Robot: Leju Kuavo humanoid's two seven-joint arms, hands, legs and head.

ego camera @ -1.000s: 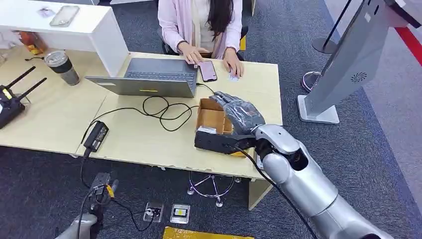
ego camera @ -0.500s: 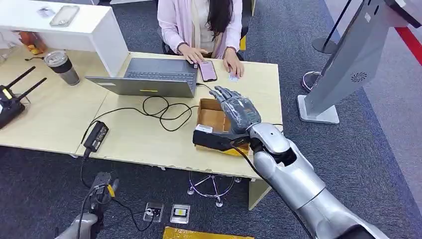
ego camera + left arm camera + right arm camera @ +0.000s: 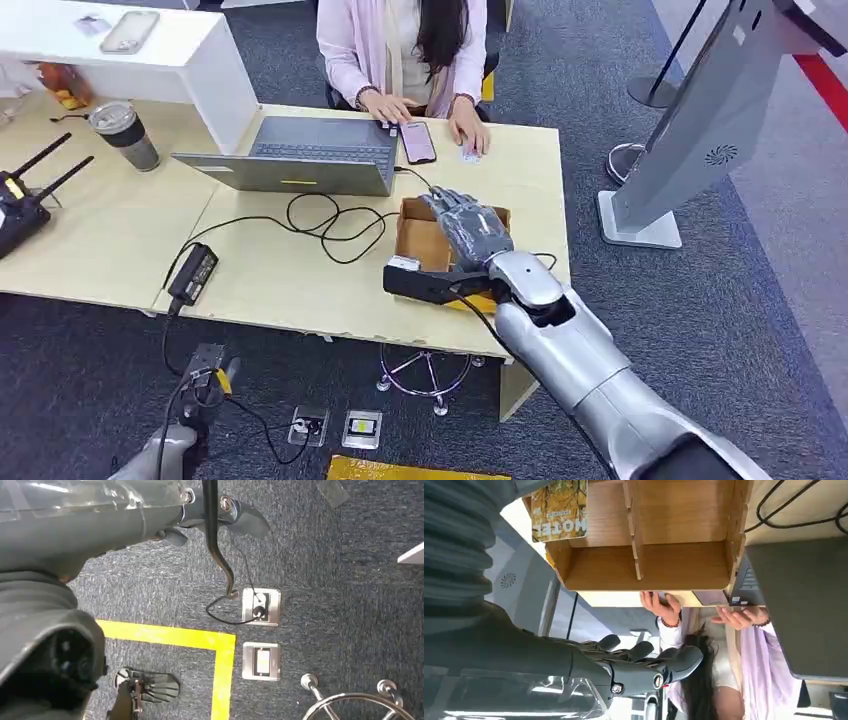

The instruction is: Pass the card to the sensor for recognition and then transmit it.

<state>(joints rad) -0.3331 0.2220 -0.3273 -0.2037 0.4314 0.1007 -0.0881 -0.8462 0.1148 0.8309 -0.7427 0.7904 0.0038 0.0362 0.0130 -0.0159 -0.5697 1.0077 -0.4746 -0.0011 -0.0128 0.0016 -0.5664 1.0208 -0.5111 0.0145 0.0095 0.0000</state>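
A card (image 3: 560, 510) with a yellow-green picture and printed letters lies in an end compartment of an open wooden box (image 3: 420, 240), whose dividers (image 3: 636, 535) show in the right wrist view. My right hand (image 3: 468, 222) hovers over the box with its fingers (image 3: 649, 662) stretched out and apart, holding nothing and not touching the card. My left arm (image 3: 165, 450) hangs below the desk edge, and its hand (image 3: 220, 515) is over the carpet with nothing in it. A dark phone (image 3: 417, 142) lies on the desk beyond the box.
A person sits at the far side of the desk (image 3: 300, 280), hands (image 3: 470, 135) beside the phone. A laptop (image 3: 310, 155), looped black cables (image 3: 330, 220) and a power adapter (image 3: 195, 272) lie left of the box. A grey kiosk stand (image 3: 690, 130) rises on the right.
My right arm has shifted slightly left and farther over the desk, bringing the hand more squarely above the wooden box. The box, the card and the person have stayed put.
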